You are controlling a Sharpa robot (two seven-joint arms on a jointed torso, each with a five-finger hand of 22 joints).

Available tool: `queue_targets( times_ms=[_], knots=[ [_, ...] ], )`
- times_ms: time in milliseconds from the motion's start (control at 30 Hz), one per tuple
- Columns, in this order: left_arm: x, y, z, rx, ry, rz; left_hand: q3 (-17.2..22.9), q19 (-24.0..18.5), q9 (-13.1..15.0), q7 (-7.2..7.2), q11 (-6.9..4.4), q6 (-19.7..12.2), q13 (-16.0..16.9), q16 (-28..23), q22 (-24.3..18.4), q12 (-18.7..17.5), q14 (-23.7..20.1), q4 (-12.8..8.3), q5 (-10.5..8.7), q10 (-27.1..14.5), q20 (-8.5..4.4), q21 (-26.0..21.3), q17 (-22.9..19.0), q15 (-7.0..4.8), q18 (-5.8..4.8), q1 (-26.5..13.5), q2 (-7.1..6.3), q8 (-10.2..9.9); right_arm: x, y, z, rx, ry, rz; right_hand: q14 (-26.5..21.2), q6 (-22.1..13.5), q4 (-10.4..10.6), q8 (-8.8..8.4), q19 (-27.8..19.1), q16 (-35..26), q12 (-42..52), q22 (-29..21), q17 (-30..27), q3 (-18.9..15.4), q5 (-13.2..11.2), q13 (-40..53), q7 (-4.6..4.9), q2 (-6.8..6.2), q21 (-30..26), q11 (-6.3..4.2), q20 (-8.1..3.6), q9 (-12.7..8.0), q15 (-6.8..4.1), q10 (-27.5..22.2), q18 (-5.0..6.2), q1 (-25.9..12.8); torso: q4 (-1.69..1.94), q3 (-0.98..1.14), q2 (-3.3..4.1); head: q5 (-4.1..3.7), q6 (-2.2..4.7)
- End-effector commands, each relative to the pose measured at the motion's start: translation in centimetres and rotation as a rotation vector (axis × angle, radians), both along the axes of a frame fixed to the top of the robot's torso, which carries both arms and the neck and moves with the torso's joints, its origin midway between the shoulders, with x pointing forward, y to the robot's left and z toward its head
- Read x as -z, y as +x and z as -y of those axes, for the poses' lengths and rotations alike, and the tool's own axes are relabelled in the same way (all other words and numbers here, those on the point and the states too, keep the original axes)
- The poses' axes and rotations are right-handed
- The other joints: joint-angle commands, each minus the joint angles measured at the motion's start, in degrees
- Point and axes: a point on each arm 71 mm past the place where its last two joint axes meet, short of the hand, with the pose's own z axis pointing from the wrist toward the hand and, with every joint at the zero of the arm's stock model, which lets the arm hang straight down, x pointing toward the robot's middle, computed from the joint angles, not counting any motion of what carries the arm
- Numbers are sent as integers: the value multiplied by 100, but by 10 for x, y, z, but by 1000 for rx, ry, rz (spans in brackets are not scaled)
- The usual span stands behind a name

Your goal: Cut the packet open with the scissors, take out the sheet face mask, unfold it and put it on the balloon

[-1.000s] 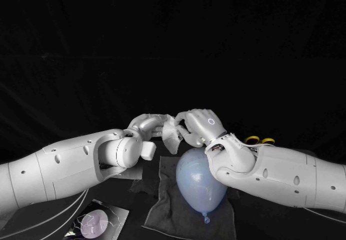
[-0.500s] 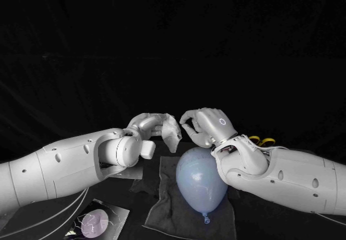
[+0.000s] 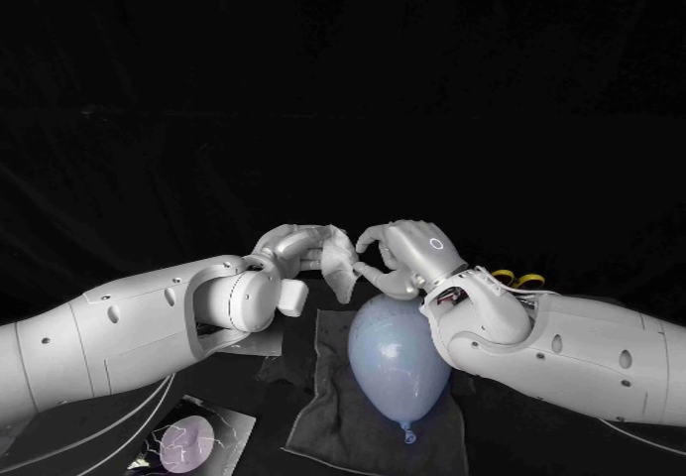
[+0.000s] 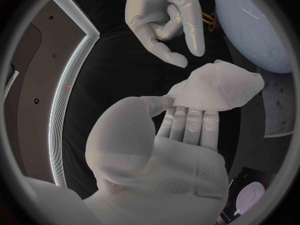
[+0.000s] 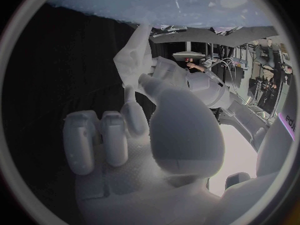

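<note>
Mask (image 3: 340,266) folded into a small white wad, just beside the round end of the balloon (image 3: 394,357), pinched by the left hand (image 3: 297,248) between thumb and flat fingers. Eye or mouth holes impossible to make out, lost in the folds. Scissors (image 3: 514,279) mostly hidden behind the right forearm, just the yellow handle loops poking out. Packet (image 3: 187,441) down at the near left of the table, print too small to read, only a pale oval on it. Towel (image 3: 317,402) under the balloon, far end partly hidden by the balloon and right arm. Can't call the right hand (image 3: 407,256) either way: fingertips right at the mask's edge, a thin dark gap there from the left wrist camera, thumb overlapping the sheet from the right wrist camera. Holding or only touching, no telling.

Count, fwiw: one mask, one balloon, one packet, one pair of scissors, one dark towel, two hands.

Pose: both arms in from the sides, hands meeting in the middle just past the balloon's round end. Left fingers straight and together, thumb across them on the mask. Right thumb and one finger curled toward each other, the other fingers curled in toward the palm. Balloon lying flat, knot toward the robot.
</note>
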Motion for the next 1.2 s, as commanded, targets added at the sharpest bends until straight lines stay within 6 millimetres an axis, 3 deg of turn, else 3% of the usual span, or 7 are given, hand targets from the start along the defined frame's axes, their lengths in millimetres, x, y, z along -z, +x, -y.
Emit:
queue_targets(
  times_ms=[33,433,733,867,1033,1200],
  knots=[
    [-3,-1,3,25,-25,18,-8,-35,8,8,11,24,2,-29,0,25,17,16,12,-2,16,-30,-5,18,44,39,12,13,6,4,-3,36,-76,-61,618,55,26,-37,601,20,-33,1508,1505,-108,-5,374,13,-37,20,6,43,-21,42,-39,-36,-12,5,0,-3,-3,-7],
    [-3,-3,5,35,-29,16,-10,-30,8,7,10,25,2,-36,2,25,16,24,12,0,16,-29,-9,18,46,39,17,12,6,6,-10,73,-77,-47,618,187,102,-41,601,20,38,1508,1505,-256,2,420,-25,32,20,-23,48,-53,25,2,-36,21,2,2,6,-11,-11],
    [-3,-3,5,38,-29,14,-11,-28,8,6,8,26,3,-39,3,25,17,26,12,2,15,-29,-12,17,46,41,20,12,2,4,-10,62,-28,1,618,291,109,-49,601,20,145,1508,1505,-206,10,487,-69,215,20,-63,21,-87,-11,73,-36,179,2,2,-4,-10,-24],
    [-3,-3,4,35,-29,14,-12,-26,8,5,7,28,3,-40,3,26,20,27,12,5,15,-29,-13,16,47,43,20,12,3,3,-9,51,-31,-2,618,292,126,-59,601,20,119,1508,1505,-234,5,472,-64,190,20,-61,17,-97,-13,61,-36,157,0,2,-2,-7,-24],
    [-3,-2,3,29,-27,14,-13,-25,9,4,6,28,3,-40,3,26,22,28,12,6,15,-29,-14,15,47,44,21,12,2,1,-5,41,-30,-8,618,247,257,-127,601,20,81,1508,1505,-433,-2,454,-33,63,20,-35,22,-143,6,39,-36,16,-4,1,-1,-3,-18],
    [-3,-1,1,25,-27,16,-13,-24,9,3,5,30,3,-41,4,27,25,29,12,9,14,-29,-15,14,47,45,22,13,2,0,-1,37,-23,-14,618,247,391,-164,601,20,90,1508,1505,-589,0,463,-25,77,20,-25,32,-174,16,46,-36,-45,-1,4,-4,0,-21]
  ],
)
